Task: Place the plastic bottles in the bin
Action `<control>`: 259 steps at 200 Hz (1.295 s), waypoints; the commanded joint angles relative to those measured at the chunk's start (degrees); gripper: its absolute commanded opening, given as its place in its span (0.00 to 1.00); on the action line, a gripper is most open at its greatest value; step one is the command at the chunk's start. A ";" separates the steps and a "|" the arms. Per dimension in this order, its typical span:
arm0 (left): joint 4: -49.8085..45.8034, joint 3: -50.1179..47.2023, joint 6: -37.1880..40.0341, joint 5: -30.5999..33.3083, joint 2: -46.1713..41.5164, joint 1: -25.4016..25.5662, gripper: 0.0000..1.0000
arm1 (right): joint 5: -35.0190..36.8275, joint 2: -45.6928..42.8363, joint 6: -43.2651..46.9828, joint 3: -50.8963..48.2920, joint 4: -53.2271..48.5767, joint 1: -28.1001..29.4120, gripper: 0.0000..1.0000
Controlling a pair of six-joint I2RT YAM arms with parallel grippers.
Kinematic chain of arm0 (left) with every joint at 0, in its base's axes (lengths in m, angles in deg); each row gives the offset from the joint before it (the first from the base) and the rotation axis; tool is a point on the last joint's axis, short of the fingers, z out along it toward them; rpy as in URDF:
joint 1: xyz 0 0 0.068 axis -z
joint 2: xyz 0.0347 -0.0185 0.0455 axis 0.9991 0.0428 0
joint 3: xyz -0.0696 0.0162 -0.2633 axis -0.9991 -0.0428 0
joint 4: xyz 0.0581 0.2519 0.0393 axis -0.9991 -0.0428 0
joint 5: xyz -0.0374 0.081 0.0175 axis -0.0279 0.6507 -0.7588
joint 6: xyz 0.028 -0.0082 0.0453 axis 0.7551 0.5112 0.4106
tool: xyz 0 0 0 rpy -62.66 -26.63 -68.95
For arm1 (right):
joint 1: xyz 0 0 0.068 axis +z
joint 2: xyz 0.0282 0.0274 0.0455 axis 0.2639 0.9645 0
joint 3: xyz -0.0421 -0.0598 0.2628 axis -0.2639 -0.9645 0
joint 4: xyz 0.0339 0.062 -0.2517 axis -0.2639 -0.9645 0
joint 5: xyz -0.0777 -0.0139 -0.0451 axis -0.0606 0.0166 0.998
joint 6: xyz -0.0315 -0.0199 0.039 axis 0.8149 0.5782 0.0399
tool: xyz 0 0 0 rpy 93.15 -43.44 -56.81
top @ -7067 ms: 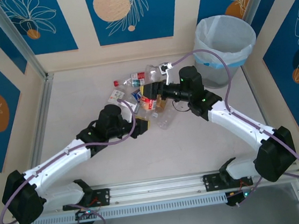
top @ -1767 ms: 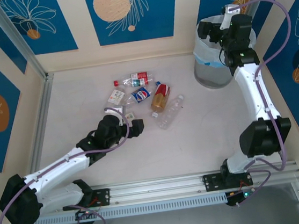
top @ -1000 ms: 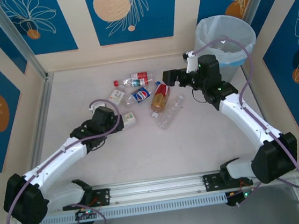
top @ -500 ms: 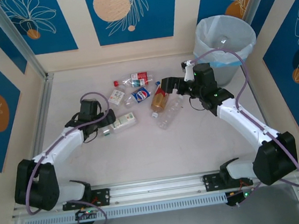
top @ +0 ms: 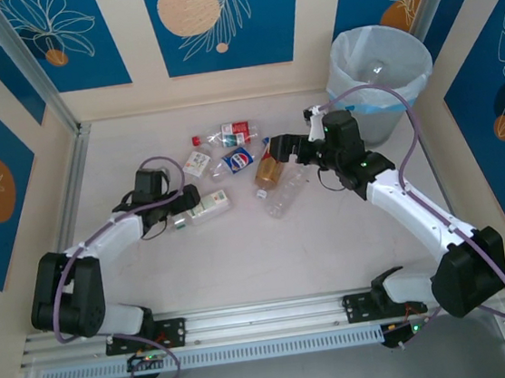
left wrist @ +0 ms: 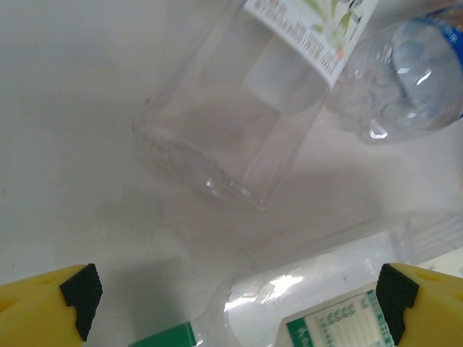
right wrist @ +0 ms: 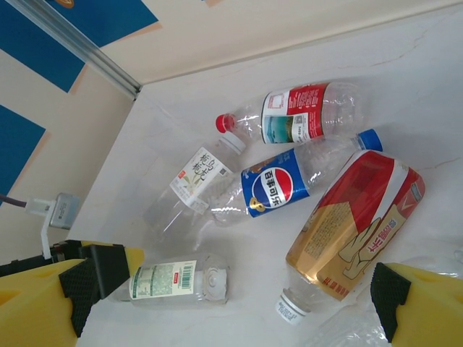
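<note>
On the table [top: 331,235], the left end effector [left wrist: 235,288] has been brought around a green-label bottle [right wrist: 173,278]; its jaws are wide open, nothing gripped yet. The right end effector [right wrist: 237,295] has been brought back empty and open above the amber bottle [right wrist: 354,231]. A Pepsi mark is seen on the blue-label bottle [right wrist: 278,184]. One bottle was likely dropped in the bin [top: 389,105]
</note>
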 commanded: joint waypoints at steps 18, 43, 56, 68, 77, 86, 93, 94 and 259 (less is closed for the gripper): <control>-0.77 -2.48 -0.92 -0.63 -0.99 -0.53 0.99 | 1.86 0.32 -0.52 0.01 -0.67 0.95 1.00; -1.01 -3.90 -0.75 -1.34 -1.10 -0.60 0.99 | 2.36 0.77 -0.30 0.36 -0.63 1.12 0.99; -1.26 -4.35 -0.85 -2.44 -1.17 -0.60 0.99 | 2.33 1.05 -0.33 0.58 -0.67 1.23 1.00; -1.14 -4.91 -1.38 -3.91 -1.79 -0.45 0.99 | 2.32 1.35 -0.37 0.73 -0.86 1.32 1.00; -1.05 -5.36 -2.06 -5.21 -2.59 -0.50 0.99 | 2.41 1.53 -0.23 0.85 -0.90 1.45 1.00; -0.64 -6.05 -2.96 -7.12 -3.54 -0.42 0.99 | 2.48 1.66 -0.22 0.97 -1.06 1.50 1.00; -0.04 -6.80 -3.84 -8.74 -4.48 -0.33 0.99 | 2.58 1.75 -0.22 1.06 -1.07 1.59 1.00; 0.04 -6.89 -4.01 -8.94 -4.64 -0.33 0.99 | 2.58 1.79 -0.22 1.06 -1.07 1.59 1.00; -12.97 -10.10 -7.10 -1.25 -14.93 13.83 0.99 | 2.76 7.23 0.34 4.80 -1.03 3.52 1.00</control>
